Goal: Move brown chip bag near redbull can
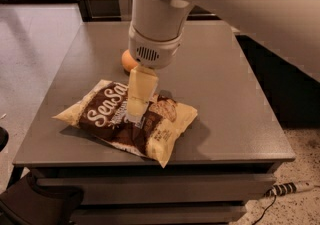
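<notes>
The brown chip bag (107,119) lies flat on the grey table (225,99) near its front left edge, with white "Sea Salt" script and pale yellow ends. My gripper (136,114) hangs straight down from the white wrist and reaches the middle of the bag. The redbull can is hidden behind my arm. An orange (128,61) peeks out behind the wrist, just beyond the bag.
My large white arm (235,4) crosses the upper right of the view and covers the back of the table. A power strip (292,188) lies on the speckled floor at the lower right. Dark cabinets stand behind the table.
</notes>
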Available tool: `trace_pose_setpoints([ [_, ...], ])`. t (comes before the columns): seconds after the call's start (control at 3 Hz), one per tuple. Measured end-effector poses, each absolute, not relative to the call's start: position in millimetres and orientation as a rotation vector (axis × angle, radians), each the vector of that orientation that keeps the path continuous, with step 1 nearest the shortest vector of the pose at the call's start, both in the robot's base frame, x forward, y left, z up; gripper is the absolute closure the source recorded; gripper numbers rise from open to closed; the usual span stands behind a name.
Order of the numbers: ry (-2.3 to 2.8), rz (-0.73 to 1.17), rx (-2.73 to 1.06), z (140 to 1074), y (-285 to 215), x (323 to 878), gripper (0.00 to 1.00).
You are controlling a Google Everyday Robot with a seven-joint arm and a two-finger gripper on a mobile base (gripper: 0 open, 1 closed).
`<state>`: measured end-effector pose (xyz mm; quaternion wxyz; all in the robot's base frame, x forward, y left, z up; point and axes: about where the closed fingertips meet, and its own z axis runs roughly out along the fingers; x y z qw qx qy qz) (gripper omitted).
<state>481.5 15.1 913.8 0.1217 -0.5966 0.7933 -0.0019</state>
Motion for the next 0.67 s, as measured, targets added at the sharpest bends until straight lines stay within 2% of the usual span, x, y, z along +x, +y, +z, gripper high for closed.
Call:
trace_pose_setpoints([
  [0.67, 2.321, 0.011, -1.747, 902.9, 23.3, 485.8, 0.00],
])
